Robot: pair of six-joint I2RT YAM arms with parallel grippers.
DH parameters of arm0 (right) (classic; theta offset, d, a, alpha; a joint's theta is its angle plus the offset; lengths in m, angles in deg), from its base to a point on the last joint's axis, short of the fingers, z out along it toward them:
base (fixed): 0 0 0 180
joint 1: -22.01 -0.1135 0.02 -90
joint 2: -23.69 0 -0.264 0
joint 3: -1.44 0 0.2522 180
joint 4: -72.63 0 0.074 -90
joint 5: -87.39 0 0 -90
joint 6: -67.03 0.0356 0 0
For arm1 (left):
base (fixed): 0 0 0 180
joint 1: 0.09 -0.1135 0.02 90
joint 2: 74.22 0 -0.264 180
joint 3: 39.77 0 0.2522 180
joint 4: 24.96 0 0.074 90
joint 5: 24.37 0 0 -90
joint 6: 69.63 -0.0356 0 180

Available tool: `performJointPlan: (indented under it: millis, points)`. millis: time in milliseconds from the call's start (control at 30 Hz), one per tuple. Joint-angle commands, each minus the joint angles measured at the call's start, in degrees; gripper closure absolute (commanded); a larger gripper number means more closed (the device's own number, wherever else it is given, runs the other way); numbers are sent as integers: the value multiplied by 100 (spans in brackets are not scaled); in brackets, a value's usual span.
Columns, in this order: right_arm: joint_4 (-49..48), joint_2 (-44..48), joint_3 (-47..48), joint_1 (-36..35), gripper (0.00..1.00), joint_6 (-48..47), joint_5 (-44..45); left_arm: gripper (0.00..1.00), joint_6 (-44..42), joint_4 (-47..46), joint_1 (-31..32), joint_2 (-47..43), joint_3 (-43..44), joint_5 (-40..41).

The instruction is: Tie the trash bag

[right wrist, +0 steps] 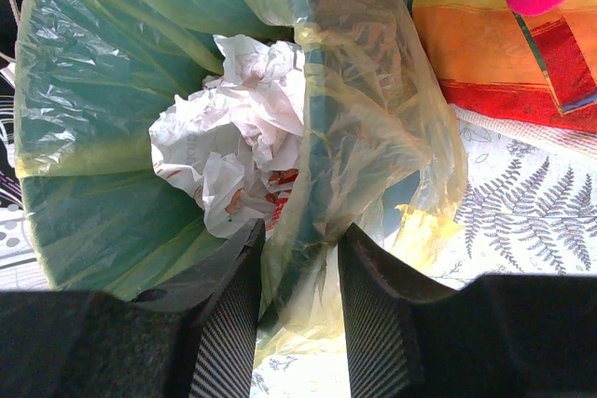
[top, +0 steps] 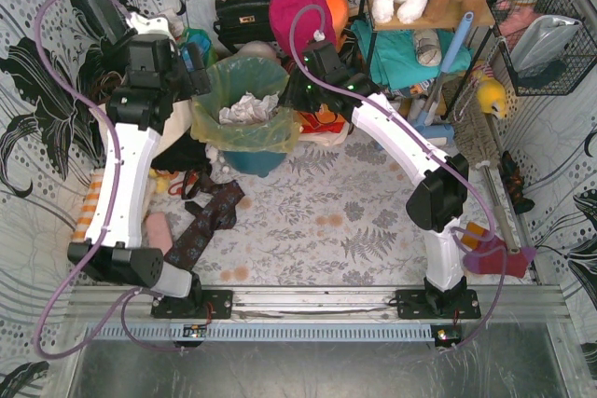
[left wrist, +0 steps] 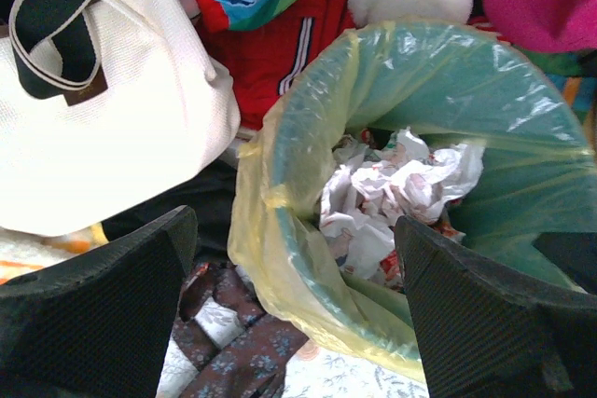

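The trash bag (top: 233,133) sits as a lining inside the teal bucket (top: 254,163), which stands on the table (top: 373,221) at the far side, about in the middle between the two arms. The mouth of the bag is open and its yellow-green plastic is folded outward over the rim of the bucket all around. Inside lies crumpled white paper (top: 247,109) with some red print. The left gripper (top: 193,70) hangs above the left edge of the bucket with its jaws spread very wide, and it has hold of nothing. In the left wrist view its two dark fingers (left wrist: 103,314) stand at both sides of the bag's (left wrist: 252,230) left rim, well apart from each other, and the paper (left wrist: 392,184) shows between them. The right gripper (top: 297,90) is at the right edge of the bucket. In the right wrist view this gripper (right wrist: 300,230) is partly closed on the edge of the bag (right wrist: 373,118). The wrinkled plastic and the rim under it fill the gap, and the plastic touches both fingers (right wrist: 233,323), one finger inside the bucket and one outside. A cream tote (left wrist: 112,137) with dark straps lies just beside the bucket on the left. A dark patterned cloth (top: 210,216) lies on the table in front of it.
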Motion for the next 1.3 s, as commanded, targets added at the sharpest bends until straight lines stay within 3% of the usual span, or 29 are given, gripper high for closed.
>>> performJointPlan:
  millis: [0,167,400,667,1267]
  points:
    - [209,86,167,-32,64,-137,136,5,-416,258,-193,566,485,-625]
    - [221,51,246,-31,65,-161,134,6,-464,72,-285,947,454,-1086]
    - [249,-14,363,-32,66,-170,108,23,-524,-12,-458,1272,323,-1020]
    - [277,-106,387,-32,67,-150,20,32,-561,-165,-614,1339,39,-1092]
    - [351,-196,562,-32,82,-137,-77,77,-804,-8,-618,1465,-61,-1404]
